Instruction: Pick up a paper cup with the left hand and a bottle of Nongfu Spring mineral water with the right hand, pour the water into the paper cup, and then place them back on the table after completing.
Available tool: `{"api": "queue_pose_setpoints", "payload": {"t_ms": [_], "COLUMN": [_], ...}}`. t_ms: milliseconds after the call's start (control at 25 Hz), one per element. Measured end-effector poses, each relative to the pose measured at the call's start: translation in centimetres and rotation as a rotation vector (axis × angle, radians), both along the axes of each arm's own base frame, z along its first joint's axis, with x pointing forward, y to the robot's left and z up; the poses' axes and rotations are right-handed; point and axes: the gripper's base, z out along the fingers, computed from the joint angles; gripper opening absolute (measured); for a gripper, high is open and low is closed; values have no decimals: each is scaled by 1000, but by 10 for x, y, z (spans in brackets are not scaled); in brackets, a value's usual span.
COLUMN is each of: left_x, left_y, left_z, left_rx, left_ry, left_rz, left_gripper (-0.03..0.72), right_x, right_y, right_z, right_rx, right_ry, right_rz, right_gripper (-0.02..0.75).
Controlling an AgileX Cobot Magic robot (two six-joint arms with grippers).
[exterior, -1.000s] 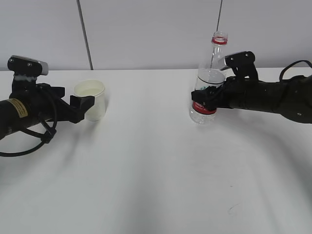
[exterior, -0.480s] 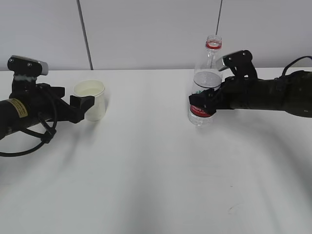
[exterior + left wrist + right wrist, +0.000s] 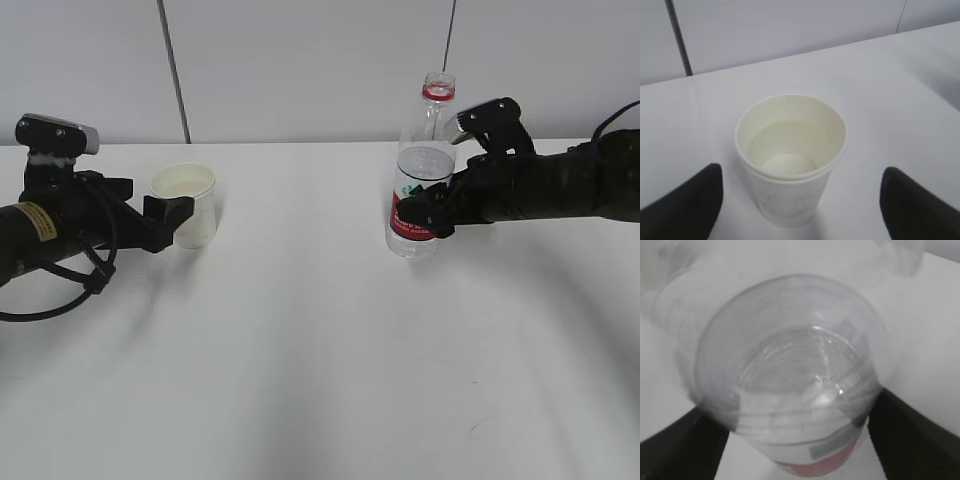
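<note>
On the white desk (image 3: 320, 350), the right hand (image 3: 432, 208) at three o'clock is open around the upright, uncapped bottle (image 3: 422, 170), which holds water (image 3: 805, 375). At nine o'clock the left hand (image 3: 172, 220) spreads wide around the paper cup (image 3: 186, 205), fingers (image 3: 687, 205) clear of its sides.

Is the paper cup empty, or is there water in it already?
It holds water. In the left wrist view the cup shows a clear liquid level partway up its inner wall, well below the rim.
</note>
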Motion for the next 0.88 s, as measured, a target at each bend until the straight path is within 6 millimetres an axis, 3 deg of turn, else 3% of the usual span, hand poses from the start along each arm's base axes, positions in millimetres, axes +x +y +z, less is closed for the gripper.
{"api": "queue_pose_setpoints", "payload": {"t_ms": [320, 640, 880], "left_x": [0, 0, 0], "left_y": [0, 0, 0], "left_z": [0, 0, 0], "left_rx": [0, 0, 0], "left_ry": [0, 0, 0], "left_rz": [0, 0, 0], "left_gripper": [584, 584, 584], "right_x": [-7, -11, -16], "right_y": [0, -3, -5], "right_z": [10, 7, 24], "right_rx": [-31, -69, -96], "right_ry": [47, 110, 112], "right_rz": [33, 29, 19], "right_gripper": [615, 592, 588]}}
